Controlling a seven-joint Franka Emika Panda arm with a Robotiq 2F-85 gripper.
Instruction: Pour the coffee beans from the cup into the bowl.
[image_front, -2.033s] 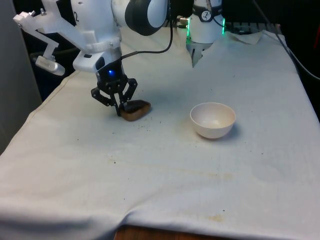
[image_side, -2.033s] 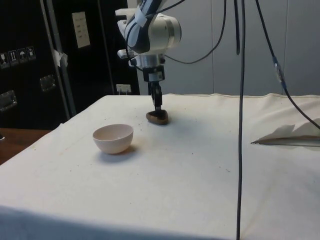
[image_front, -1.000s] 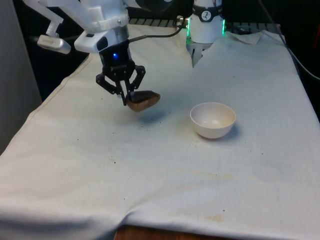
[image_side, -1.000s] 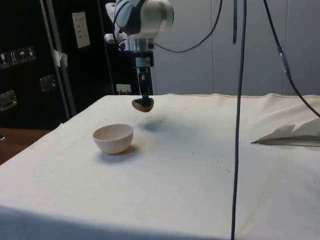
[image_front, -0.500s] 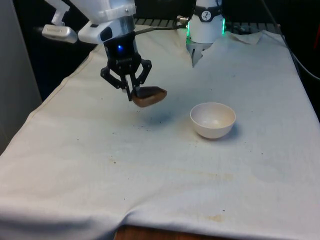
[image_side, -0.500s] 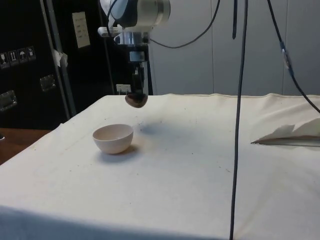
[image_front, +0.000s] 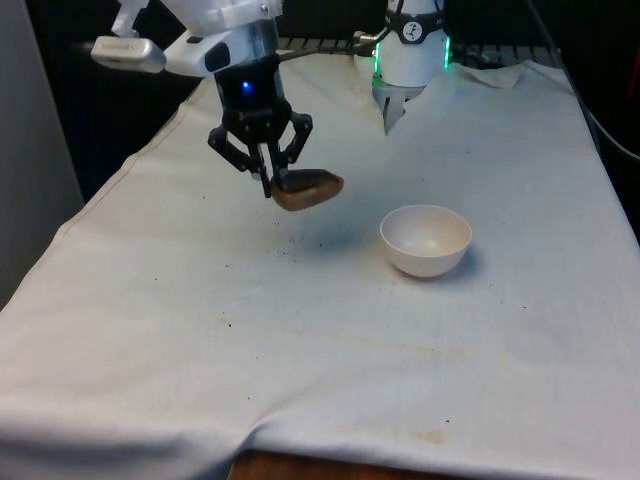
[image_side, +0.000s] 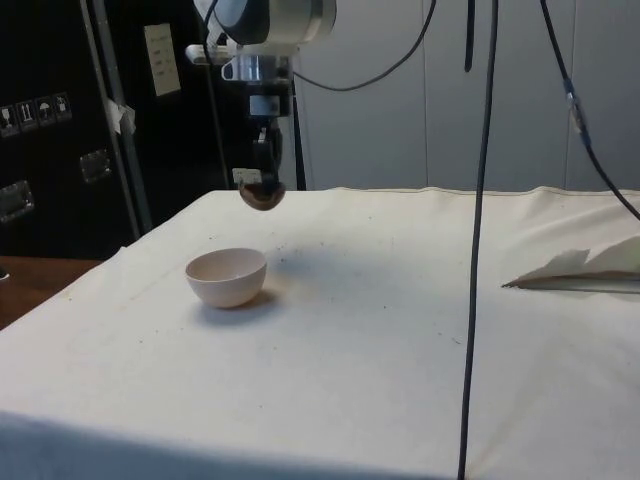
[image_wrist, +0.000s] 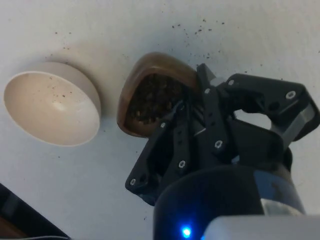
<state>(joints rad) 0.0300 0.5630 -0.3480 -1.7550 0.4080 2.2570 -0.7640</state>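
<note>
A small brown cup (image_front: 308, 189) (image_side: 262, 194) (image_wrist: 150, 95) holding dark coffee beans hangs in the air above the cloth. My gripper (image_front: 270, 182) (image_side: 264, 178) (image_wrist: 192, 107) is shut on its rim, one finger inside the cup and one outside. The cup is roughly level, with the beans still inside. A white bowl (image_front: 426, 240) (image_side: 227, 277) (image_wrist: 50, 105) sits on the table toward the front view's right of the cup, apart from it and lower. A few dark specks lie inside the bowl.
Scattered dark crumbs (image_front: 290, 250) speckle the cloth below the cup. A crumpled fold of white cloth (image_side: 580, 270) lies at the far side of the table in the side view. Black cables (image_side: 480, 200) hang down in front of the side camera.
The gripper has lifted the cup off the table and carried it up and toward the front view's right, closer to the bowl. The bowl has stayed put.
</note>
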